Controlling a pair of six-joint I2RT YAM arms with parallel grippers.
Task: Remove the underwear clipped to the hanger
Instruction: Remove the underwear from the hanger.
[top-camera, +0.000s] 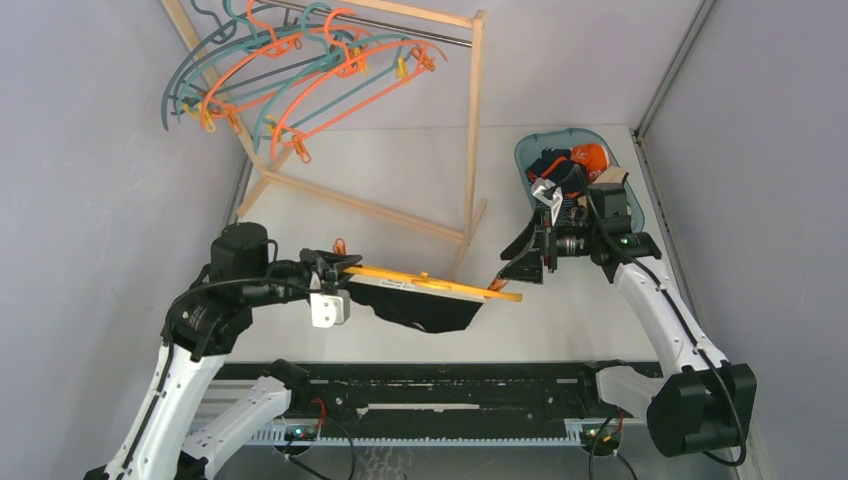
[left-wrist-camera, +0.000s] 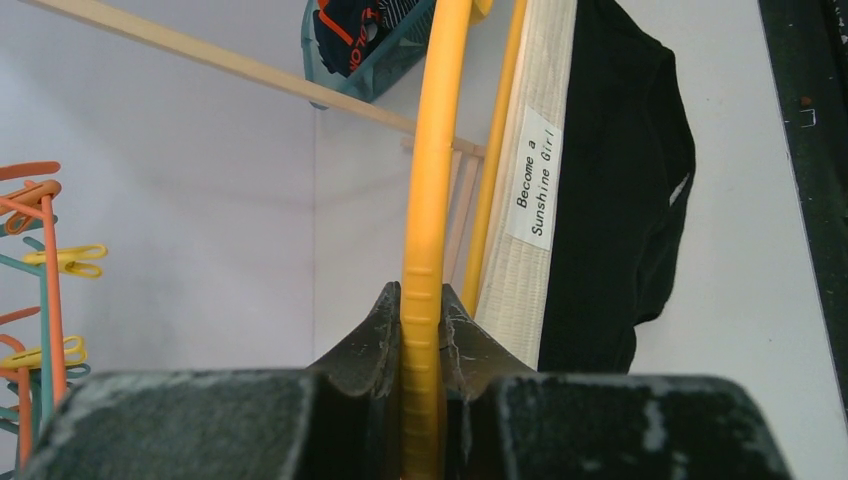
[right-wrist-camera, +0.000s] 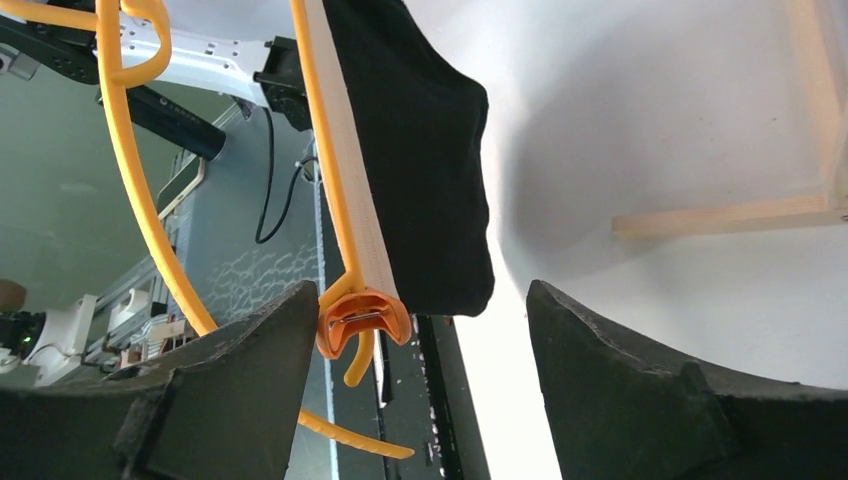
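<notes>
A yellow hanger (top-camera: 430, 280) is held level over the table, and my left gripper (top-camera: 322, 268) is shut on its bar (left-wrist-camera: 425, 300). Black underwear (top-camera: 425, 308) with a white labelled waistband (left-wrist-camera: 530, 180) hangs clipped under it. An orange clip (right-wrist-camera: 362, 320) pins the waistband (right-wrist-camera: 350, 190) at the hanger's right end. My right gripper (top-camera: 518, 268) stands open at that end, the clip just inside its left finger (right-wrist-camera: 260, 350) and apart from the right finger (right-wrist-camera: 600, 350). More underwear (top-camera: 570, 165) lies in the teal basket.
A wooden rack (top-camera: 470, 130) stands at the back with several teal and orange hangers (top-camera: 290, 70) on its rail. The teal basket (top-camera: 625, 195) sits at the back right. A black rail (top-camera: 430, 390) runs along the table's near edge.
</notes>
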